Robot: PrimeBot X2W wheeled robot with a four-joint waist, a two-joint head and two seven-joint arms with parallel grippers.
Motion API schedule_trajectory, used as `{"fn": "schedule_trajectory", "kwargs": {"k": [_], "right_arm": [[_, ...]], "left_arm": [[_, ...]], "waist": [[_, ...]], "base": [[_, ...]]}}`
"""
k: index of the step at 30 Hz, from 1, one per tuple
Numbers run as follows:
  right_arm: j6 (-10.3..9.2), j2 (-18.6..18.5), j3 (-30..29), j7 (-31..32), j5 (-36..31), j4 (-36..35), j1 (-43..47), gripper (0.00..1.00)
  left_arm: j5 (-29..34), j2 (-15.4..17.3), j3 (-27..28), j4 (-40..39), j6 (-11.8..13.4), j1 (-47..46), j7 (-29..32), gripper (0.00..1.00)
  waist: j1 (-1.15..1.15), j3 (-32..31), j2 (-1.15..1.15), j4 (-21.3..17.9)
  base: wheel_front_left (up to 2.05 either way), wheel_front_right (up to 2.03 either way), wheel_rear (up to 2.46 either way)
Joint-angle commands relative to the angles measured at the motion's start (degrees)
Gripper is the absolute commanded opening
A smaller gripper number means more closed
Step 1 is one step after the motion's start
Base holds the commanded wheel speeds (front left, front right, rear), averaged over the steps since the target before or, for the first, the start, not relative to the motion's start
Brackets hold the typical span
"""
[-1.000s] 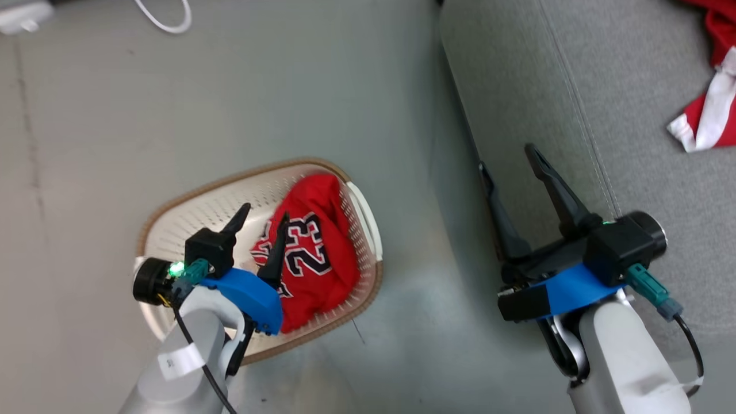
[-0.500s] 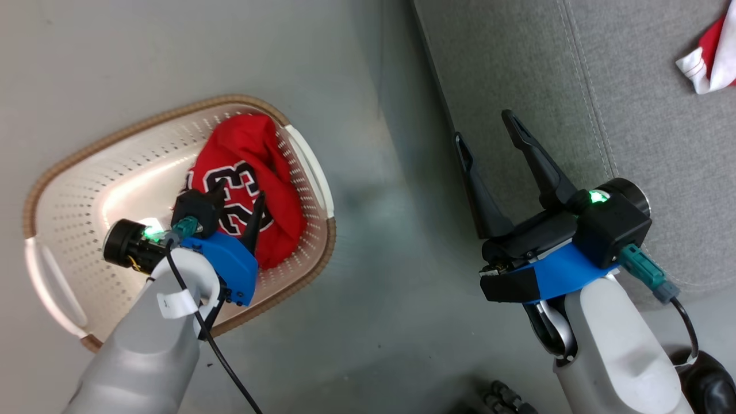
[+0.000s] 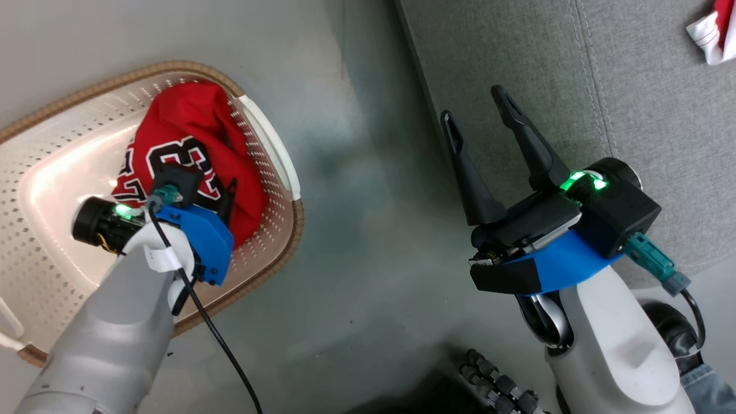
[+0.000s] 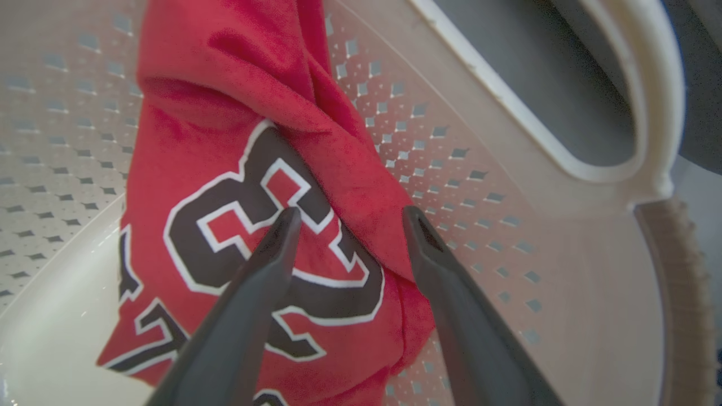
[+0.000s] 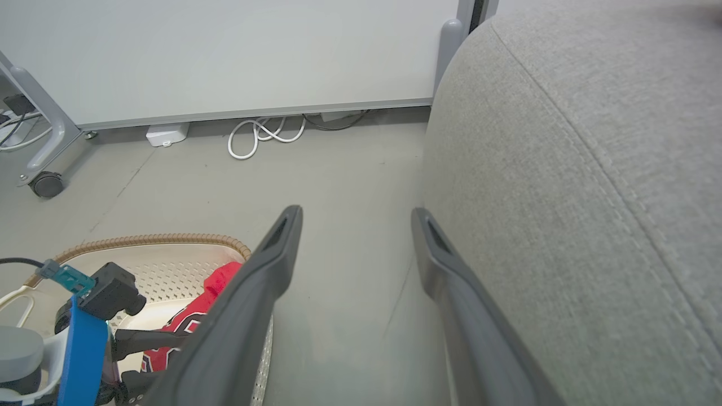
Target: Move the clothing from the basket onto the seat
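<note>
The red jersey [image 3: 190,123] lies bunched against the side wall of the basket [image 3: 57,172], which stands on the floor [image 3: 356,241]. The left end effector [image 4: 350,213] is down inside the basket, its fingers spread apart over the black-and-white number and gripping nothing. The right end effector [image 3: 473,103] hangs released and empty at the edge of the seat [image 3: 517,52], on which a red-and-white garment [image 3: 713,31] lies.
</note>
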Motion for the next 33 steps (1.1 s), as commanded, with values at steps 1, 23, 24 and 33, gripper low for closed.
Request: {"fn": "schedule_trajectory", "kwargs": {"k": [1,23,24,33], "right_arm": [[0.01,0.1,0.2,-0.2,0.4,-0.5,-0.7,1.0],[0.01,0.1,2.2,-0.2,2.3,-3.2,-0.8,1.0],[0.01,0.1,2.2,-0.2,2.3,-3.1,-0.7,1.0],[0.01,0.1,2.1,-0.2,2.4,-2.8,-0.8,1.0]], "left_arm": [[0.2,0.6,-0.1,0.7,0.2,-1.4,-0.4,1.0],[1.3,-0.7,-1.2,9.3,8.8,-7.1,-1.1,1.0],[1.3,-0.8,-1.3,9.5,8.8,-7.1,-1.0,0.55],[0.9,-1.4,-2.0,10.4,7.5,-7.2,-0.9,0.0]], "waist": [[-0.01,1.0,0.0,-0.6],[-0.01,5.2,0.0,-2.2],[-0.01,5.1,0.0,-2.2],[-0.01,4.5,0.0,-2.0]], "base": [[0.0,0.0,0.0],[0.0,0.0,0.0],[0.0,0.0,0.0],[0.0,0.0,0.0]]}}
